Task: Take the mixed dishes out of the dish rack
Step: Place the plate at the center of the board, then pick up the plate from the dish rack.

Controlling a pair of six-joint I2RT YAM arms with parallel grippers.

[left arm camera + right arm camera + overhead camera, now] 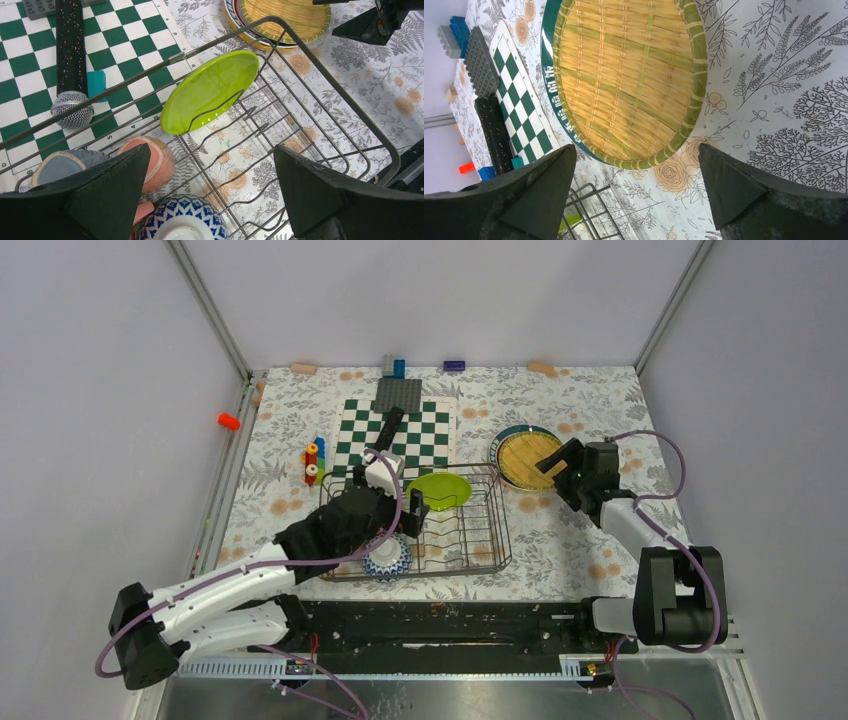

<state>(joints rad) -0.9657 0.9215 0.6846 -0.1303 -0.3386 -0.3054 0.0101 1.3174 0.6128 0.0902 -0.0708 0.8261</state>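
Observation:
The dish rack point(501, 520) stands at the table's middle front. In it a lime-green plate point(438, 490) leans on the prongs, also in the left wrist view point(212, 90). A blue-white patterned bowl point(386, 558) point(182, 220), a salmon mug point(152, 160) and a grey cup point(60, 165) lie at its left end. My left gripper point(398, 515) point(212, 185) hovers open over the rack's left half, holding nothing. The yellow-orange plate point(527, 455) point(629, 80) lies on a teal-rimmed plate point(549, 75) on the table right of the rack. My right gripper point(553, 466) point(636, 190) is open and empty just beside them.
A green-and-white checkered board point(395, 435) lies behind the rack with a black microphone point(388, 430) point(70, 55) on it. Toy blocks point(312, 460) stand at its left and a grey baseplate point(398, 393) behind it. More blocks line the back edge.

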